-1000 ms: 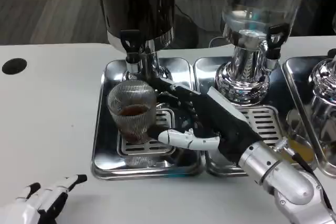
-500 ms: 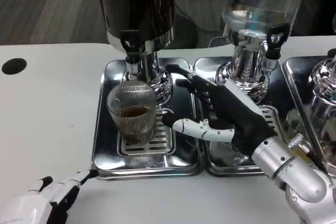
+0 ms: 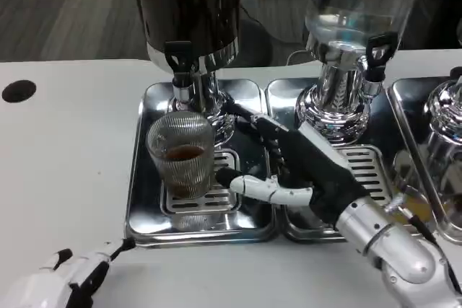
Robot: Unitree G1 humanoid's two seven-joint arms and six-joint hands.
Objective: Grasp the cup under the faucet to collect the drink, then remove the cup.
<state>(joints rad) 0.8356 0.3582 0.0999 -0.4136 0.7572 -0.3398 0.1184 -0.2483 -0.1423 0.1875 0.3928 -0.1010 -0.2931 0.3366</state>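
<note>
While the right hand [image 3: 292, 167] sits spread and empty beside the ribbed cup [image 3: 182, 153], close your fingers around it before lifting.

Cup [image 3: 182, 154] sits on grate of left drip tray [image 3: 144, 200], right under black faucet [image 3: 180, 63] & dark dispenser tank [image 3: 189, 5]: no way in from above/behind. Its left & front sides open over bare white table [image 3: 65, 156]. Right side taken by right hand [image 3: 289, 167]; clear dispenser's chrome base [image 3: 336, 110] close behind it
</note>
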